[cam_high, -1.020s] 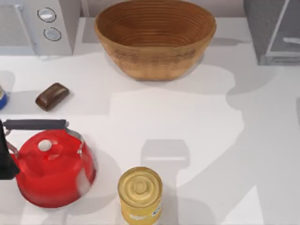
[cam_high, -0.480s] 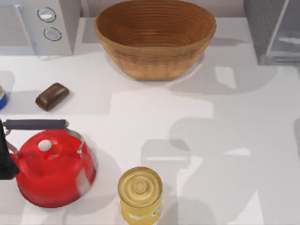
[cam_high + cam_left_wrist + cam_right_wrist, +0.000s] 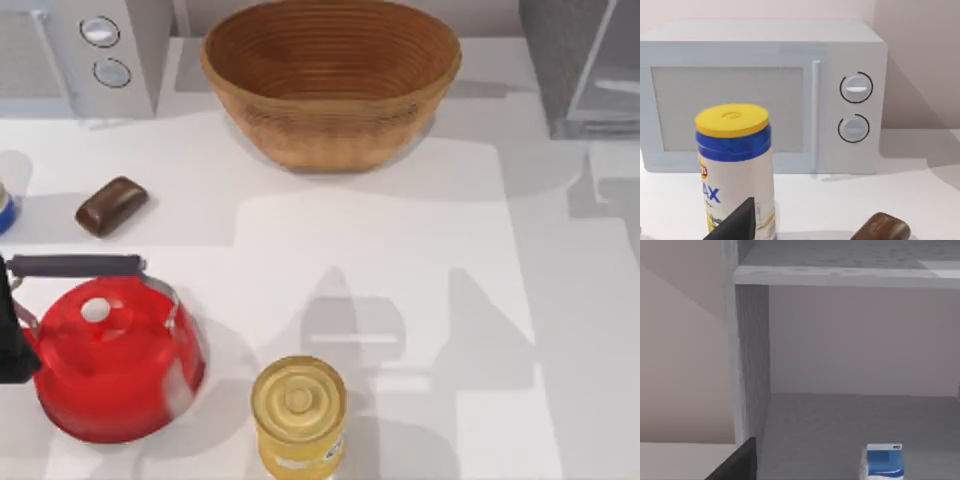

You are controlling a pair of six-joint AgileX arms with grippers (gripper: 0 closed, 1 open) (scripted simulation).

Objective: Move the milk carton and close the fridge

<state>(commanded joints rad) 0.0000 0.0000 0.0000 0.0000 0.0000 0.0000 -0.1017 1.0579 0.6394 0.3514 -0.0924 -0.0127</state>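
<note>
The milk carton [image 3: 883, 461], a small white box with a blue top, stands upright on the grey floor inside the fridge [image 3: 752, 365], whose pale interior is open to the right wrist view. A dark part of my right gripper [image 3: 737, 465] shows near the fridge's side wall, apart from the carton. In the top view the fridge [image 3: 560, 70] stands at the back right corner with its open interior partly in view. My left arm [image 3: 12, 330] is parked at the table's left edge beside the red kettle.
A grey microwave [image 3: 85, 55] stands at the back left and a wicker basket [image 3: 330, 85] at the back middle. A brown bar [image 3: 111, 205], a red kettle [image 3: 115, 360], a yellow can [image 3: 298, 410] and a blue canister with a yellow lid [image 3: 735, 165] occupy the left and front.
The arm shadows over the table's right half have shifted. The things on the table and the left arm have stayed put.
</note>
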